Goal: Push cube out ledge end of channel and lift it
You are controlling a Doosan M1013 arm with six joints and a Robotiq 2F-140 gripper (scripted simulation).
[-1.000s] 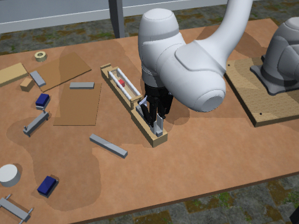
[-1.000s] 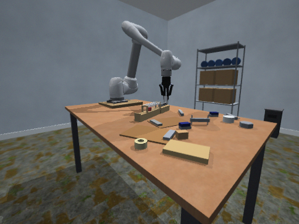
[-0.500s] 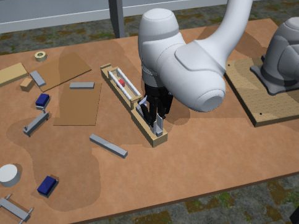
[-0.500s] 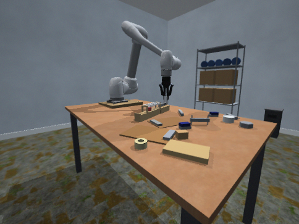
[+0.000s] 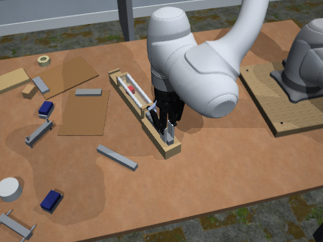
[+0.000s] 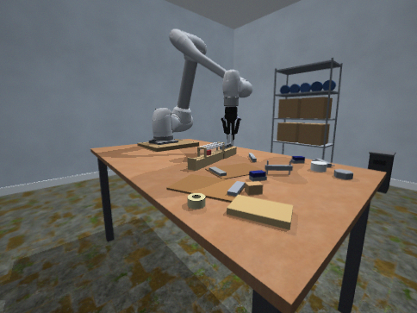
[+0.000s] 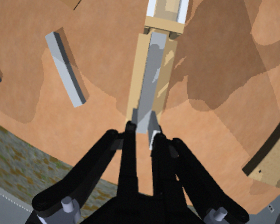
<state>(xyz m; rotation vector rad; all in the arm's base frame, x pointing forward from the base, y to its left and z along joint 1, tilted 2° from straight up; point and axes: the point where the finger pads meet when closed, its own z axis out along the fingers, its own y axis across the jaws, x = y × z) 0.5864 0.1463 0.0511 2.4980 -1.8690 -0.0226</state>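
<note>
One red cube (image 5: 131, 90) (image 6: 208, 153) sits inside the channel (image 5: 143, 111) (image 6: 204, 159) (image 7: 164, 25), between its pale side rails, short of the end with the ledge and raised lip (image 5: 114, 72). My hand (image 5: 168, 135) (image 6: 230, 143) (image 7: 142, 117) points down at the opposite side, outside the channel, its fingers clamped on the rear of a long grey bar (image 5: 169, 142) (image 7: 152, 75). That bar lies along the wooden trough (image 5: 173, 150) (image 6: 231, 153) (image 7: 134, 82), its front near the channel's mouth. Another grey bar (image 5: 117, 157) (image 6: 252, 157) (image 7: 65, 70) rests apart on the bench (image 5: 217, 157) (image 6: 323, 207) (image 7: 102, 115).
</note>
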